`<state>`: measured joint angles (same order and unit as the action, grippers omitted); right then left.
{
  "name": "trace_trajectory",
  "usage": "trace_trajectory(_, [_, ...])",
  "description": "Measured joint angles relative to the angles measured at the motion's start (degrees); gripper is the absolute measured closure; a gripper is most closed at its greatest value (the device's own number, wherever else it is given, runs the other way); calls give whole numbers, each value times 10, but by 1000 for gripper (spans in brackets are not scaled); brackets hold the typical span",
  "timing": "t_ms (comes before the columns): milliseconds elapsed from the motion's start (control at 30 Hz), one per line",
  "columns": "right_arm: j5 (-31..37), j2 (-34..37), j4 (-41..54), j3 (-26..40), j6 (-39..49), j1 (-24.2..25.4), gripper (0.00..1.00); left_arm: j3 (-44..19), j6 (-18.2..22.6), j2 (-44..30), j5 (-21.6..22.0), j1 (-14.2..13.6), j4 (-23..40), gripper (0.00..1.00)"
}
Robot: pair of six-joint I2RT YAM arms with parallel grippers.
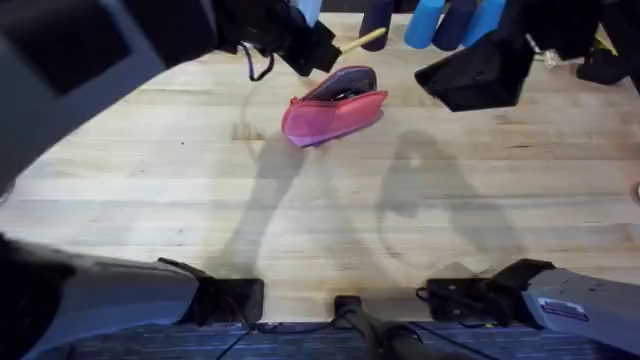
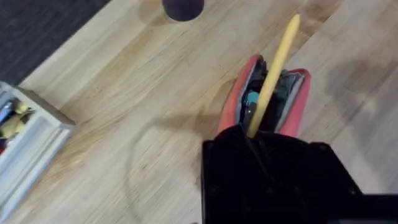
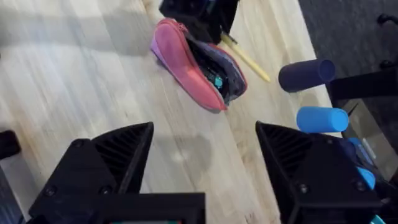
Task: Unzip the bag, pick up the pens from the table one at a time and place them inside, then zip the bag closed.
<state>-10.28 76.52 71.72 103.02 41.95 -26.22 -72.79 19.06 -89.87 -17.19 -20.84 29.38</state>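
The table (image 1: 330,200) is pale wood with visible plank grain and a smooth, faintly satin finish; the bag (image 1: 333,112) is soft matt pink cloth; the pen (image 2: 274,74) looks smooth, matt yellow-tan

My left arm reaches far forward from its base at the lower left, its gripper (image 1: 312,48) raised off the counter near the far edge. Its fingers (image 2: 249,140) are closed around one of the pens (image 2: 274,71), which juts straight out past them. My right arm stretches forward on the other side, its gripper (image 1: 470,75) also raised, and hangs apart from the left one. Its fingers (image 3: 121,152) stand wide apart with nothing between them, pointing down toward the counter.
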Motion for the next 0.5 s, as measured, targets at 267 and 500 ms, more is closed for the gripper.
trace_trajectory(267, [0, 1, 6, 0, 0, 0, 6, 0, -11, -55, -11, -11, -26, 958])
trace_trajectory(500, [0, 1, 6, 0, 0, 0, 6, 0, -11, -67, -11, -11, -11, 958])
